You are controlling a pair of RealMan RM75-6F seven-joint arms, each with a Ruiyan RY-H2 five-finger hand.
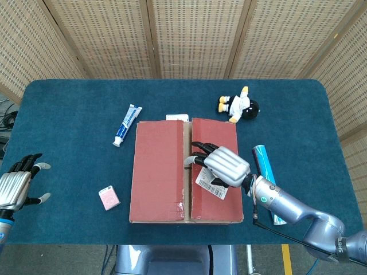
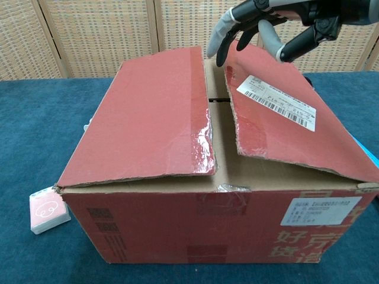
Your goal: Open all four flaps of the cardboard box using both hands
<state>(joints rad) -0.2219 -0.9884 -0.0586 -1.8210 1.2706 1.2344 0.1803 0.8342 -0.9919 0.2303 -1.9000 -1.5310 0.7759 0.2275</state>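
Observation:
The red-topped cardboard box (image 1: 183,172) (image 2: 207,177) sits mid-table with both top flaps lying slightly raised, a gap along the centre seam. The right flap (image 2: 278,118) carries a white label (image 1: 211,176). My right hand (image 1: 221,164) (image 2: 266,21) hovers over that flap's inner edge, fingers spread and curved down toward the seam, holding nothing. My left hand (image 1: 16,186) stays at the table's left edge, far from the box, fingers apart and empty; the chest view does not show it.
A toothpaste tube (image 1: 127,125) lies left of the box's far corner. A plush toy (image 1: 238,105) sits behind the box. A pink card pack (image 1: 109,198) (image 2: 46,209) lies left of it, a blue carton (image 1: 265,166) to the right. Screens stand behind.

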